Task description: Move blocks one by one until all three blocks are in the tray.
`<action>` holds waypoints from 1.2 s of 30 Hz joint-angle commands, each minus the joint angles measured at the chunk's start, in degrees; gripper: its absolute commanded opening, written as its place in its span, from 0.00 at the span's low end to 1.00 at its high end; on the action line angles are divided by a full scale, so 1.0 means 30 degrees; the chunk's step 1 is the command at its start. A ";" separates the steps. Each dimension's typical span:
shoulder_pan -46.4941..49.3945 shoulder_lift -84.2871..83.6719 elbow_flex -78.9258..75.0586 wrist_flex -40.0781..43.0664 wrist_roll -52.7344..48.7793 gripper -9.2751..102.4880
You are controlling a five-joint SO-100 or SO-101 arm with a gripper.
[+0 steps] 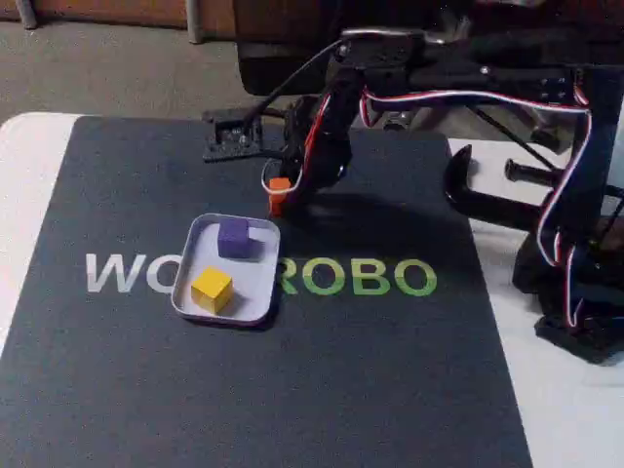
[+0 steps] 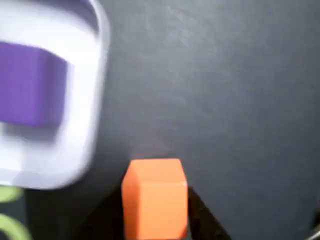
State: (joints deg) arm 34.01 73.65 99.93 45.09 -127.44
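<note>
Currently jaws [image 1: 278, 198] grip the small orange cube [image 2: 155, 197] just off the far-right corner of the shallow pale lavender tray [image 1: 261, 300], where purple cube [image 1: 235, 238] and yellow cube [image 1: 211, 289] already sit, so likely it's mid-carry.

The dark mat [image 1: 292, 390] looks like matt cloth with a fine grain, seen close in the wrist view. The tray [image 1: 255, 292] looks like smooth plastic with a soft sheen. The orange block [image 2: 155, 197], purple block [image 1: 234, 237] and yellow block [image 1: 211, 289] look smooth and matt. The arm [image 1: 336, 117] is glossy black plastic.
</note>
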 commanded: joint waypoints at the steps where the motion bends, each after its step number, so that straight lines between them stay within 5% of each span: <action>1: -0.0996 0.1758 0.0117 -0.0029 0.1377 0.01; 11: -0.4307 0.4922 0.0205 0.0088 0.7148 0.01; 30: -0.5098 0.5244 0.1318 0.0059 0.6533 0.01; 36: -0.5039 0.5186 0.1758 -0.0264 0.5713 0.16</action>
State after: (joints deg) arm 18.90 87.10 105.21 45.35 -109.51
